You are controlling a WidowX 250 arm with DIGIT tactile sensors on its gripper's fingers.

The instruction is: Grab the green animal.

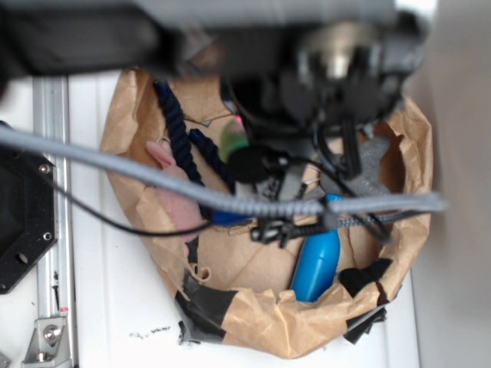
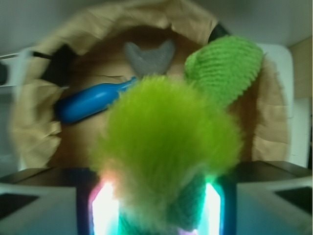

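Note:
The green animal [image 2: 166, 142] is a fuzzy lime-green plush that fills the middle of the wrist view, with a smoother knitted green part [image 2: 222, 66] sticking out to the upper right. My gripper [image 2: 156, 208] is shut on it: its lit pads [image 2: 105, 205] press against both sides of the fur. In the exterior view only a small green patch of the toy [image 1: 234, 142] shows beside the dark gripper [image 1: 257, 165], which hangs over the brown paper bag [image 1: 253, 322]. The arm hides most of the toy there.
The crumpled paper bag [image 2: 34, 127] holds a blue bottle-shaped toy [image 1: 316, 264], a grey plush [image 2: 149, 58], a navy rope [image 1: 180, 130] and a pink item [image 1: 180, 203]. A grey cable [image 1: 115, 165] crosses the exterior view. A metal rail [image 1: 50, 230] runs along the left.

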